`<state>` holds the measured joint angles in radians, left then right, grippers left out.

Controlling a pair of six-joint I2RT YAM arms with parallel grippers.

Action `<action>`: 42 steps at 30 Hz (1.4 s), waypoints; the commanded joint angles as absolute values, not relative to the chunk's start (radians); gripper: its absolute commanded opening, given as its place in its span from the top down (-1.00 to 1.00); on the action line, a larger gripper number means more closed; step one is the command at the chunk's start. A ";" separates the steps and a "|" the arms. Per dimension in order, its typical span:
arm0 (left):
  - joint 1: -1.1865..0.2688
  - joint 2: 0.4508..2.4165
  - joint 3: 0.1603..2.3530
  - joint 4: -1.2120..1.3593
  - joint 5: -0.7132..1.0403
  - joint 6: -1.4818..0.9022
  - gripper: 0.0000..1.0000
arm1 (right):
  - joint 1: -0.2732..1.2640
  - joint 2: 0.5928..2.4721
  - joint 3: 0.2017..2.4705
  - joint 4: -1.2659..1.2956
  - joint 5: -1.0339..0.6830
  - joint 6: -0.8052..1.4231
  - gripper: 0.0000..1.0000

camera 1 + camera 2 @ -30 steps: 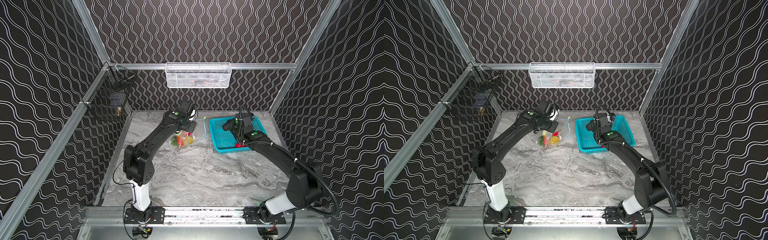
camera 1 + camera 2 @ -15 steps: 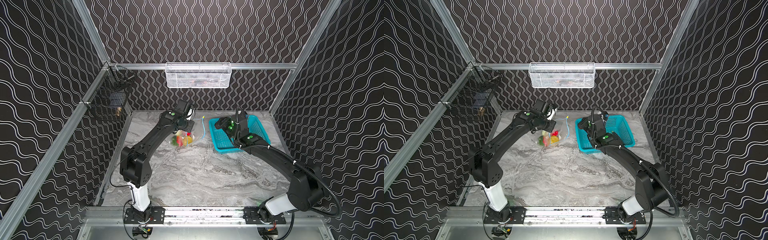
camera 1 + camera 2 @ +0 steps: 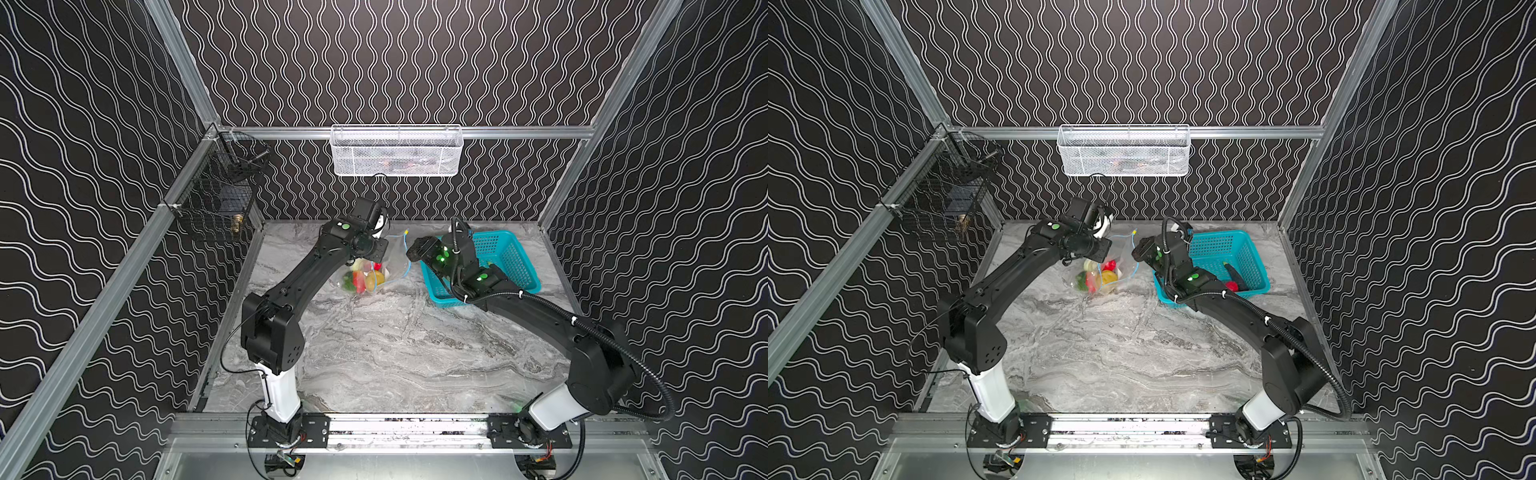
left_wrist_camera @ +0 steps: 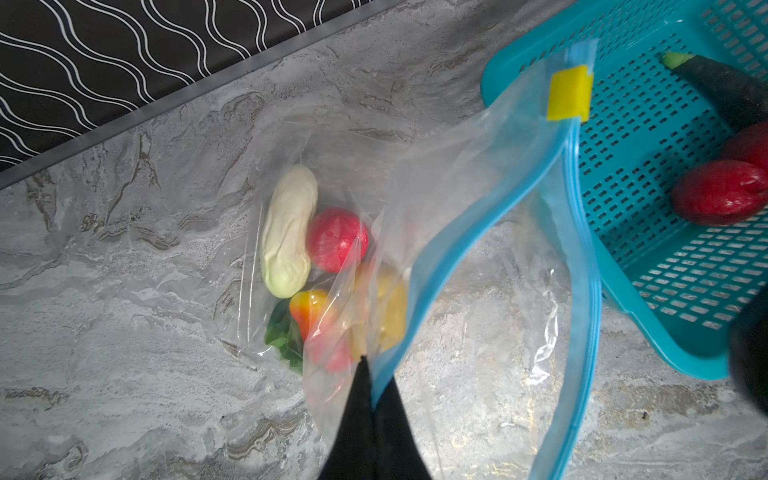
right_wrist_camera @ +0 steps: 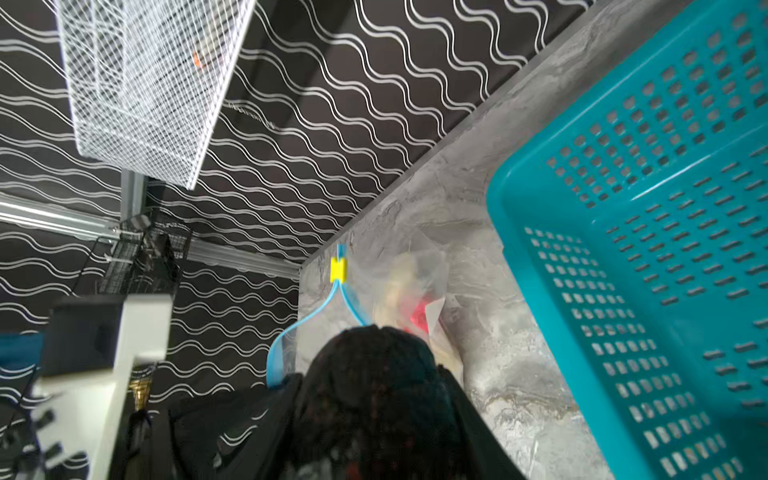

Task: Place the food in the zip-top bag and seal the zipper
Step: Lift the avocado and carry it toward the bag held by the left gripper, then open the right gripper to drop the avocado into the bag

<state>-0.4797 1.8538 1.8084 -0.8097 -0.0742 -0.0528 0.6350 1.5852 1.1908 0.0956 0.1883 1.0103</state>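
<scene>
Right gripper [image 3: 412, 252] bagward — dark fruit [image 5: 374, 386] (knobbly)

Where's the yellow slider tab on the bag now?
In both top views the yellow slider sits at the far end of the open zipper, near the back wall, just left of the teal basket.

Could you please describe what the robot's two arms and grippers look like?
The left arm and right arm are black with chunky rounded joints and a white lowest section. Round green dots mark the links near the wrists. A ribbed black hose loops along the right arm; a thin black cable hangs by the left. The left gripper has black tapering fingers.
</scene>
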 commanded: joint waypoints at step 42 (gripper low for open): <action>-0.479 1.850 1.851 -0.840 -0.023 -0.045 1.00 | 0.769 1.889 1.406 0.085 0.179 0.999 -0.01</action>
